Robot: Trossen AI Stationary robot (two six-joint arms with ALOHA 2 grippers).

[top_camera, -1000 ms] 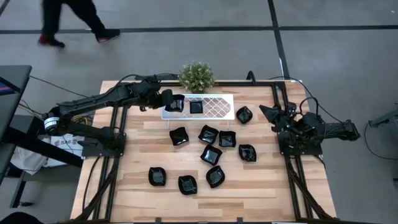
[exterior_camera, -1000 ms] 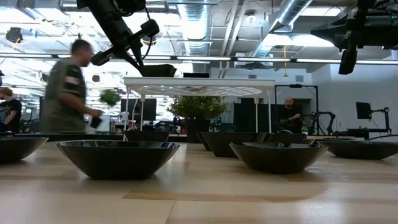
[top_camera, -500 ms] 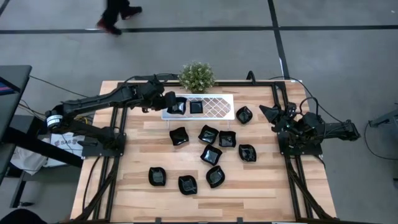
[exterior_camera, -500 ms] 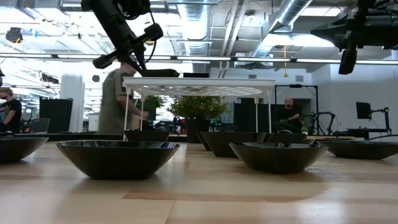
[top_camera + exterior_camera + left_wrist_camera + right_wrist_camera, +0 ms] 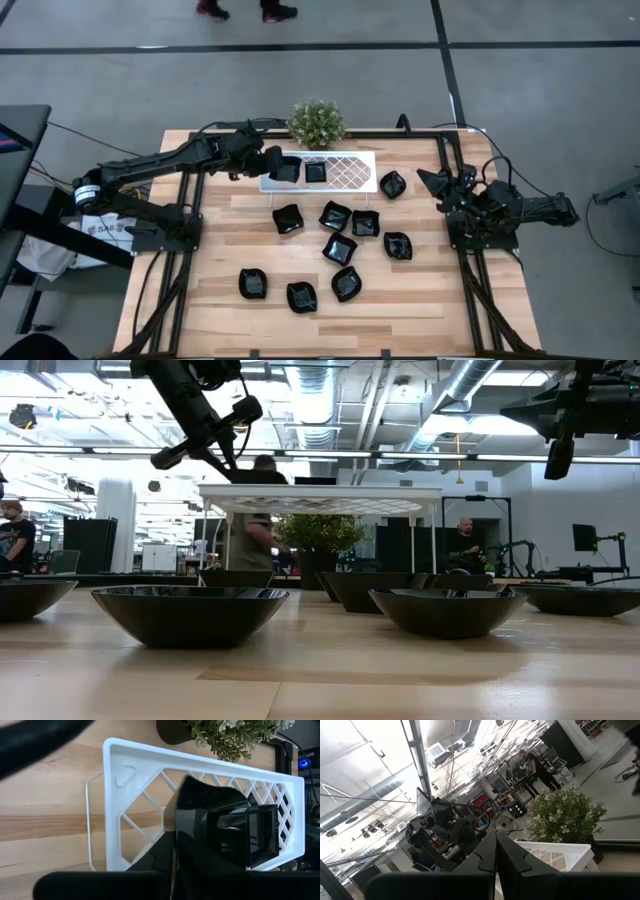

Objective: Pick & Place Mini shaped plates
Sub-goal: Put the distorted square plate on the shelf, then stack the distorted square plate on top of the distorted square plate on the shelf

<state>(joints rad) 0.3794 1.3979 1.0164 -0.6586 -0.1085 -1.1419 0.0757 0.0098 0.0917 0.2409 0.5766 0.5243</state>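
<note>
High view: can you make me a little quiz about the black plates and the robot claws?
1. How many small glossy black plates lie on the light wooden table itself, not on the white lattice tray?
2. True or false: the small green potted plant stands in the middle of the table, among the plates.
3. Which claw is over the tray? A the left one, B the right one, C both.

Key
1. Nine.
2. False: it stands at the far edge, behind the tray.
3. A: the left claw is there with its gripped plate. The right claw waits, shut, by the table's right edge.
</note>
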